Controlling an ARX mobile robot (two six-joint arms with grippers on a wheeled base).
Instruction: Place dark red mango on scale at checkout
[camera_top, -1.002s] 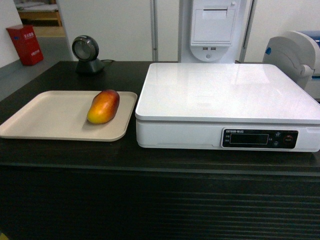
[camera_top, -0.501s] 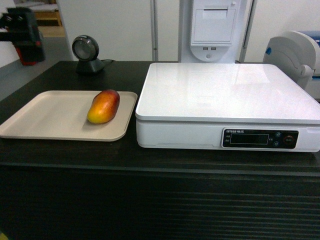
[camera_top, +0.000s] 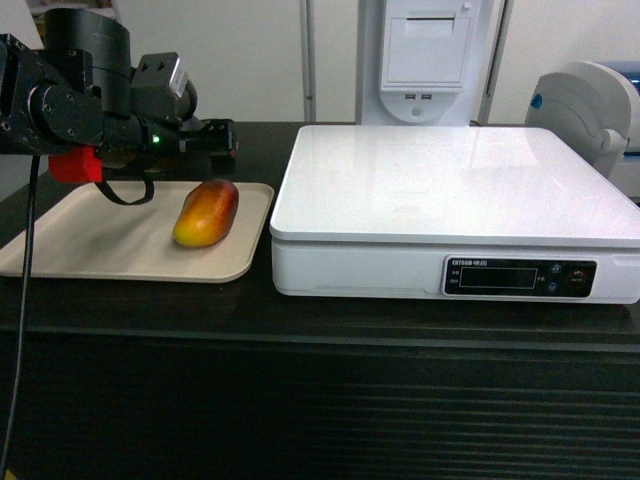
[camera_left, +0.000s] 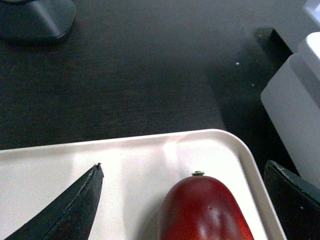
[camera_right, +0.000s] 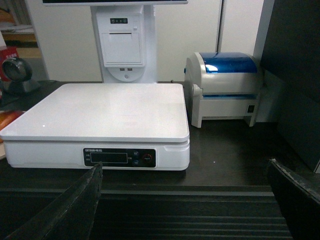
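Upper left of frame: left gripper (camera_top: 215, 138) jaws apart above dark red mango (camera_top: 206, 212); off-centre closure could roll it off tray (camera_top: 100, 240).

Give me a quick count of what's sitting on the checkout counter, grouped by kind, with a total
Mangoes: 1, the dark red mango lying on the tray.
Trays: 1, the beige tray.
Scales: 1, the white scale.
Scanners: 1, the round black scanner.
Label printers: 1, the white and blue printer.
Total: 5.
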